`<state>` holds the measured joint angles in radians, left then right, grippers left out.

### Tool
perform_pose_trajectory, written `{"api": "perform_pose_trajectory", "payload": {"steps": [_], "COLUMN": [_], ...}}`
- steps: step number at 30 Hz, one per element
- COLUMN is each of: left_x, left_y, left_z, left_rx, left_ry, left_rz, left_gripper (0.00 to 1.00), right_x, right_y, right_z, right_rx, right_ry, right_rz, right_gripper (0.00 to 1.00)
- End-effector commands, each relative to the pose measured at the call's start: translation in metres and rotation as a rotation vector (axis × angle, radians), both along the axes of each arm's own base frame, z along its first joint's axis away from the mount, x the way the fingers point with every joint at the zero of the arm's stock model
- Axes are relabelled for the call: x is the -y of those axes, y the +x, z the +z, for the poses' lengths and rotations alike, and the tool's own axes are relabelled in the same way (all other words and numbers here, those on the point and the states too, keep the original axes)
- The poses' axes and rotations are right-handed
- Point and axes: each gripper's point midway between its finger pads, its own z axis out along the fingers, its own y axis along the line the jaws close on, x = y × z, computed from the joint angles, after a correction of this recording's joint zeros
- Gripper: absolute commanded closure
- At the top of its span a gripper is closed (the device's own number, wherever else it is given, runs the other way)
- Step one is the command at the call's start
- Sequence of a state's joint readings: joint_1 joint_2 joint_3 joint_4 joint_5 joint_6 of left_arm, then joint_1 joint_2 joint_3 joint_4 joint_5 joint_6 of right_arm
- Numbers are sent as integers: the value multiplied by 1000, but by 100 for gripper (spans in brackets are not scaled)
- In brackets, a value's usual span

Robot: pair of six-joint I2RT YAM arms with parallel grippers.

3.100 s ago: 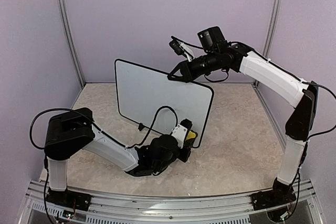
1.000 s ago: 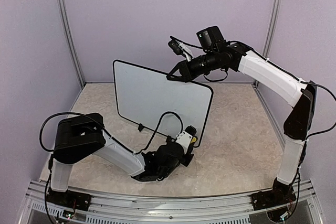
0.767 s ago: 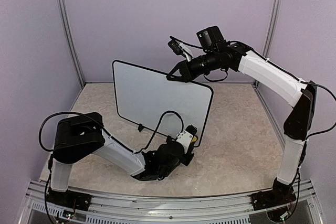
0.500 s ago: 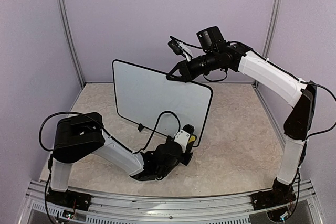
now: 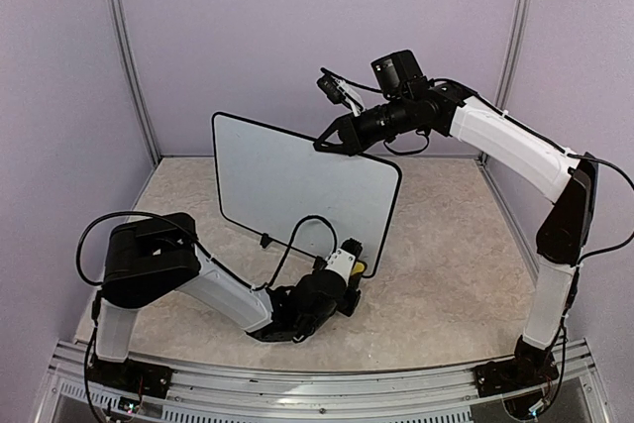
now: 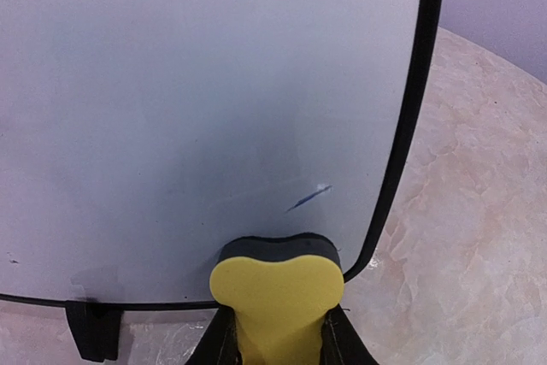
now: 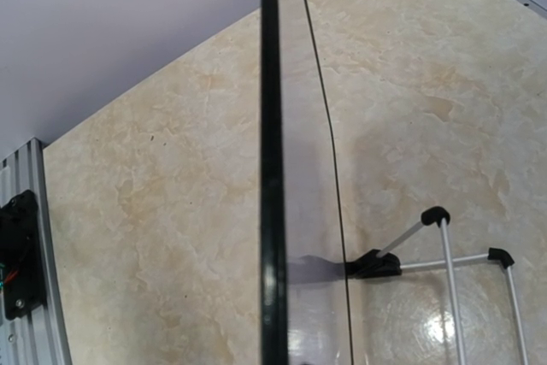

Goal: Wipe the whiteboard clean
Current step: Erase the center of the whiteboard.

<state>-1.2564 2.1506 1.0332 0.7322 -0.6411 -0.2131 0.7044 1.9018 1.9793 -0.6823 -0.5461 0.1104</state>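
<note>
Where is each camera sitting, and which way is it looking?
Top camera: high behind the arms, looking down at the whiteboard; both arms show, left gripper low, right gripper on the top edge.
Left wrist: low, facing the board's front; its fingers pinch a yellow eraser.
Right wrist: up high, looking down the board's top edge at the table; no fingers show.
All three share the whiteboard.

You have the whiteboard point(image 5: 297, 195) standing nearly upright on the desk point(image 5: 446, 274), angled across its middle; white face, thin black frame, rounded corners; almost clean; 1 short blue stroke point(image 6: 308, 198) shows near the lower right corner.
</note>
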Motion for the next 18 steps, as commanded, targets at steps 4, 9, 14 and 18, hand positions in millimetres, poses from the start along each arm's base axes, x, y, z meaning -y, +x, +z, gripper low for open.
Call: {"api": "perform_pose_trajectory", "payload": {"steps": [4, 9, 14, 18], "left_x": [-8, 6, 6, -2], "left_y": [30, 41, 42, 42], "left_z": [34, 72, 98, 119], "left_rx": [72, 137, 182, 209], "left_ry": [-39, -80, -122, -158], "left_rz": [72, 73, 91, 105], "left_gripper": [100, 100, 100, 100], "right_x": [-1, -1, 0, 0], "right_y": [-42, -42, -42, -42], "right_z": [-103, -100, -103, -104], "right_rx": [-364, -360, -360, -360], "right_ry": [-203, -202, -207, -209], "right_rz": [31, 29, 30, 31], "right_gripper": [100, 100, 100, 100]}}
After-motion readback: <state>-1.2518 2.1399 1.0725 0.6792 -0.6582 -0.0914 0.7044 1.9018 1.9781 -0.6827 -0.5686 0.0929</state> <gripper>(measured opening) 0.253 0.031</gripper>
